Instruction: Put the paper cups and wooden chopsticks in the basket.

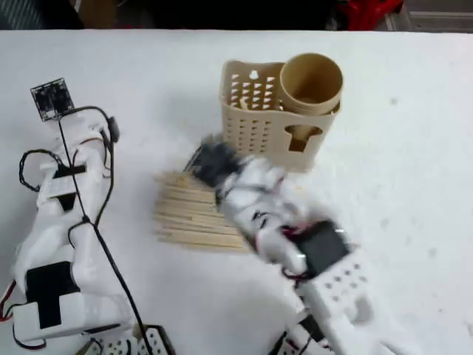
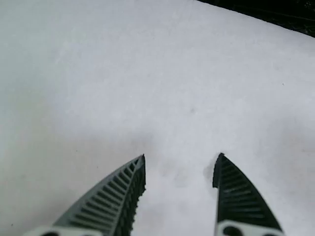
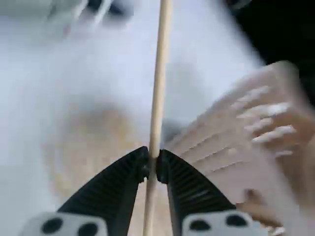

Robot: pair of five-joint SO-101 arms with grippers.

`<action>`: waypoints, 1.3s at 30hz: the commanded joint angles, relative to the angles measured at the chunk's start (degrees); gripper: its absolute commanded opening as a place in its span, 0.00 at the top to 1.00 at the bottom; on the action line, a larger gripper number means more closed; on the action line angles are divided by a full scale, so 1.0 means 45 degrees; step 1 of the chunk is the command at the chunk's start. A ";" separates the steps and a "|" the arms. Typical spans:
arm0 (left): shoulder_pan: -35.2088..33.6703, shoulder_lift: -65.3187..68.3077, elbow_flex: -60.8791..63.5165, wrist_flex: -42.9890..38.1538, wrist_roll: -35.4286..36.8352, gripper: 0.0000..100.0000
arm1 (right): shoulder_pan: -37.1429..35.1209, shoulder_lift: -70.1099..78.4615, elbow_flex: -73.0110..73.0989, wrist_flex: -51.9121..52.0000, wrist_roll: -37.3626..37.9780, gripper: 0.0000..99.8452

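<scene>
White tabletop (image 1: pixel 414 148) carries the beige perforated plastic basket (image 1: pixel 259 126) toward twelve o'clock, with the tan paper cups (image 1: pixel 311 80) already nested in its three-o'clock side. Left to move is the pile of wooden chopsticks (image 1: pixel 188 211) at the basket's seven o'clock. The right gripper (image 3: pixel 152 169) is clamped on one chopstick (image 3: pixel 160 73), and the left gripper (image 2: pixel 179 169) has its jaws apart, empty.

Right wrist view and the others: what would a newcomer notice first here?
The right gripper is shut on a single chopstick, close to the basket. A cup stands in one end of the basket, and a pile of chopsticks lies on the table in front of it. The left gripper hangs open over bare table.
</scene>
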 commanded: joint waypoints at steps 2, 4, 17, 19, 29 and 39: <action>0.0205 -0.0049 -0.0664 -0.0039 0.0137 0.77 | 0.1416 0.0869 -0.3223 -0.2862 -0.2364 0.98; 0.0186 -0.0049 -0.0664 0.0000 0.0137 0.77 | 0.1807 0.1846 -0.3849 -0.4581 -0.2989 0.98; 0.0186 -0.0049 -0.0664 0.0000 0.0137 0.77 | 0.2042 0.8156 -0.7658 -0.9407 -0.3145 0.98; 0.0186 -0.0049 -0.0664 -0.0020 0.0137 0.77 | 0.2042 0.8430 -0.7365 -0.9797 -0.3126 0.98; 0.0186 -0.0049 -0.0664 -0.0039 0.0137 0.77 | 0.2256 0.7023 -0.4747 -1.1145 -0.3126 0.98; 0.0186 -0.0049 -0.0664 -0.0039 0.0137 0.77 | 0.2862 0.6750 -0.4454 -1.0559 -0.3126 0.92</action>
